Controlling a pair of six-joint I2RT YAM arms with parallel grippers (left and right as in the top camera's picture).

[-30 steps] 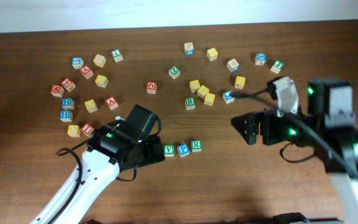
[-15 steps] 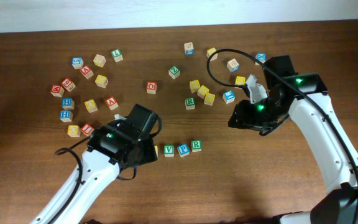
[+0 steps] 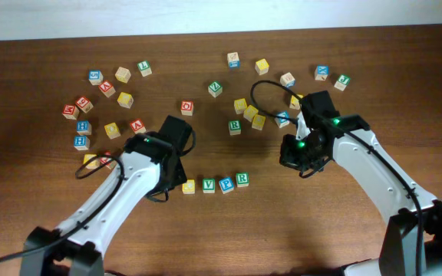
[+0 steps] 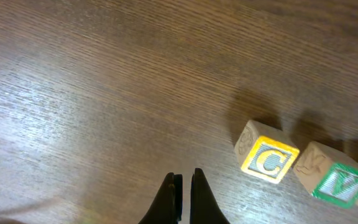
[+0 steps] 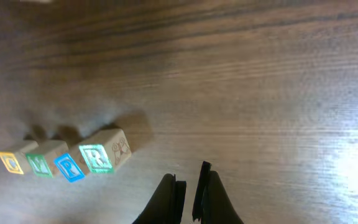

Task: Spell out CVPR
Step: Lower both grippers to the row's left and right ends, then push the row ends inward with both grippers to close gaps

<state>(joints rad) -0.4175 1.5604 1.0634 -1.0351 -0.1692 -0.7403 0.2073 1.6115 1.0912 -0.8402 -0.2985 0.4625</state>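
Note:
Four letter blocks stand in a row on the brown table: yellow C [image 3: 188,186], green V [image 3: 208,185], blue P [image 3: 225,185] and green R [image 3: 242,179]. My left gripper [image 3: 173,180] hangs just left of the C block, shut and empty. In the left wrist view its tips [image 4: 183,180] are over bare wood, with the C [image 4: 269,160] and V [image 4: 337,182] to their right. My right gripper [image 3: 288,158] is right of the row, also shut on nothing. In the right wrist view [image 5: 188,180] the R block [image 5: 101,155] lies up and left of it.
Loose letter blocks are scattered at the back left [image 3: 106,107] and from the back middle to the back right [image 3: 250,113]. A yellow block [image 3: 235,126] and a blue one [image 3: 282,118] lie closest to the right arm. A pale wall borders the table's far edge.
Both grippers have closed from wide open. The left arm pulled back off the row, and the yellow C now shows at its left end. The right arm swung left and down toward the table's middle.

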